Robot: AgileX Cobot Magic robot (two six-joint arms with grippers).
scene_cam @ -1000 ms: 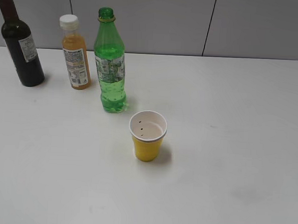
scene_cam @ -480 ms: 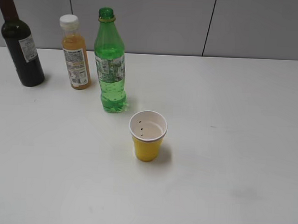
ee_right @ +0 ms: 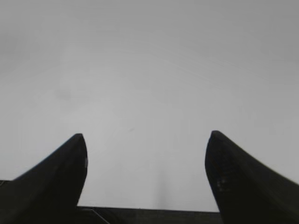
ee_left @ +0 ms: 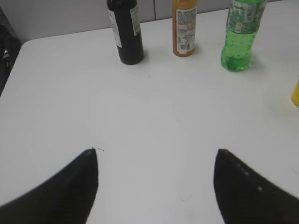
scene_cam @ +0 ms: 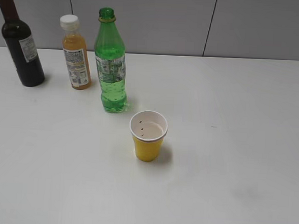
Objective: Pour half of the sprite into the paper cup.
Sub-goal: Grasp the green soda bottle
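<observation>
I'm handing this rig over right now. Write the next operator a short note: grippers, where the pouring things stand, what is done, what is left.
Left gripper: open, empty, over bare table, short of the bottles.
Right gripper: open, empty, sees only bare table.
Sprite: upright, uncapped, untouched, right of the orange juice bottle; wine bottle at far left.
Paper cup: upright, in front of and slightly right of the sprite, apart from it; no drink visible inside, a few dark specks.
Done: nothing.
Left: grasp the sprite, pour half into the cup.

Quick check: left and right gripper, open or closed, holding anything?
Left gripper: open, holding nothing, over bare table.
Right gripper: open, holding nothing.
</observation>
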